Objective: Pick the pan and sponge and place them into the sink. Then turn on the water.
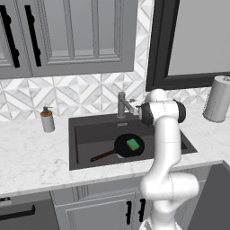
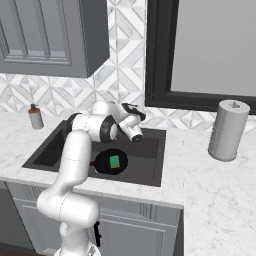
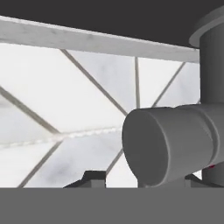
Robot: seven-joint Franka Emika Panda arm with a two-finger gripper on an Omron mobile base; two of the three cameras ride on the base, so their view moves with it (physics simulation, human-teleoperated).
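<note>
Pan: the black pan (image 1: 128, 146) lies flat on the floor of the sink, toward the right half of the basin, with its thin brown handle running out to the left and slightly toward the front.
Sponge: the green sponge (image 1: 133, 144) rests on the pan, right of the pan's middle in the left base view; in the right base view it sits on the pan's centre (image 2: 114, 161).
Sink: the dark grey sink (image 1: 85, 155) is set into the white marble counter (image 1: 31, 157), below the patterned tile wall.
Faucet: the grey metal faucet (image 1: 122, 104) stands at the back rim of the sink; in the hand view its thick round lever (image 3: 168, 144) lies sideways, very close to the camera, joined to an upright column at the right edge.
Gripper: the gripper (image 2: 135, 134) is up at the faucet, above the back of the basin, well above and behind the pan and sponge.
Gripper state: the dark fingertips (image 3: 92, 178) sit just under the faucet's lever; whether they pinch it or stand free cannot be told.
Soap dispenser: a grey soap dispenser (image 1: 47, 120) with an orange top stands on the counter left of the sink.
Paper roll: an upright paper roll (image 2: 228, 130) stands on the counter right of the sink.
</note>
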